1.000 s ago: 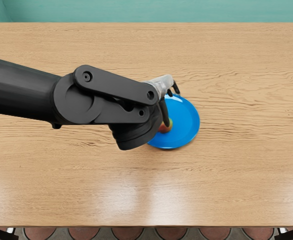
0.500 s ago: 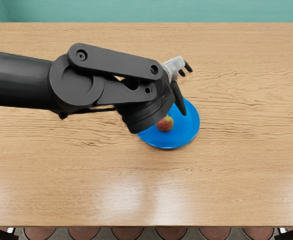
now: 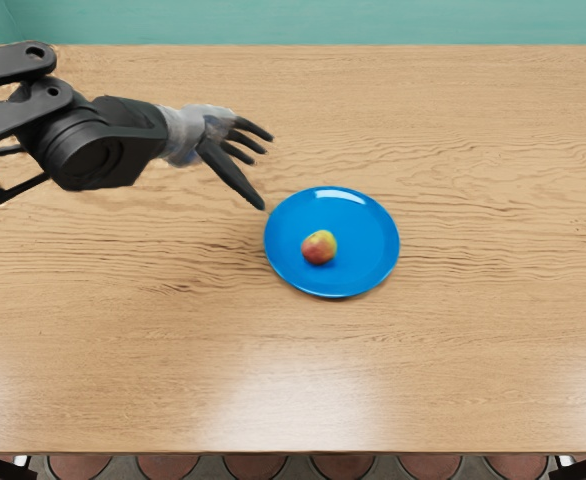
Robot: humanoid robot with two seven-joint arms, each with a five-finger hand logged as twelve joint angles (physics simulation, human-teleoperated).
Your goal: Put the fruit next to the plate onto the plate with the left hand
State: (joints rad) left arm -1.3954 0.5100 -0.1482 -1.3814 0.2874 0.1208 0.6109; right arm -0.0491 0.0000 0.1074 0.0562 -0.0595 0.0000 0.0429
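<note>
A small red and yellow fruit lies on the blue plate, a little left of its middle. My left hand hovers up and to the left of the plate, apart from it. Its fingers are spread and hold nothing. The dark left arm comes in from the picture's left edge. No right arm shows.
The plate rests on a wide wooden table that fills the view. A teal wall runs behind the table's far edge.
The left hand let go of the fruit on the plate, rose, and drew back to the left. The whole plate now shows.
</note>
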